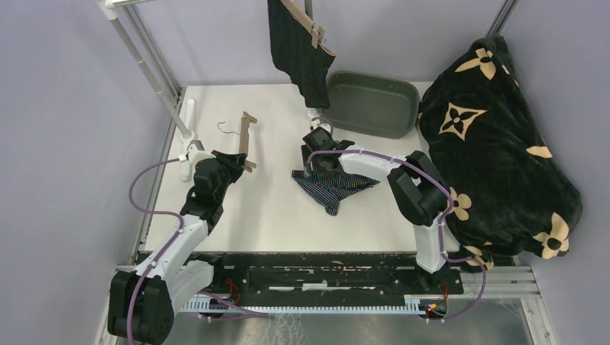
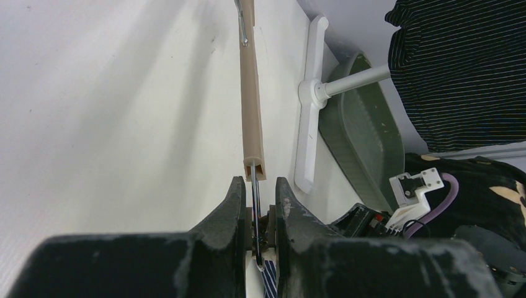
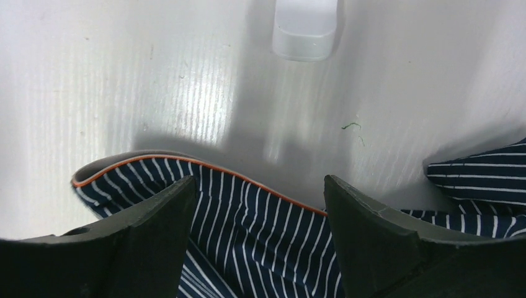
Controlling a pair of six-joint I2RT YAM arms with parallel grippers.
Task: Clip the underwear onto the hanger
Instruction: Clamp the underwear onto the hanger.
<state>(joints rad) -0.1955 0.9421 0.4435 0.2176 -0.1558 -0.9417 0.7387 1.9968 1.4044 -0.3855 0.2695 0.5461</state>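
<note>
Right wrist, navy underwear (image 3: 248, 230) btwn spread R fingers (image 3: 146, 233), L fingers (image 2: 231, 214) clamped on hanger (image 2: 251, 112)

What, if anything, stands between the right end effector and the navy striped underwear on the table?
Nothing visible does. The right end effector hangs open directly above the navy striped underwear, its fingers either side of the orange-trimmed edge.

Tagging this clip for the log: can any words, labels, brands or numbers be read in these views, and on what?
None can be read.
The blanket bears only tan flower and star shapes, no letters.
The hanging black underwear, the navy underwear, the hanger on the table and the green tub show no tag or print.
</note>
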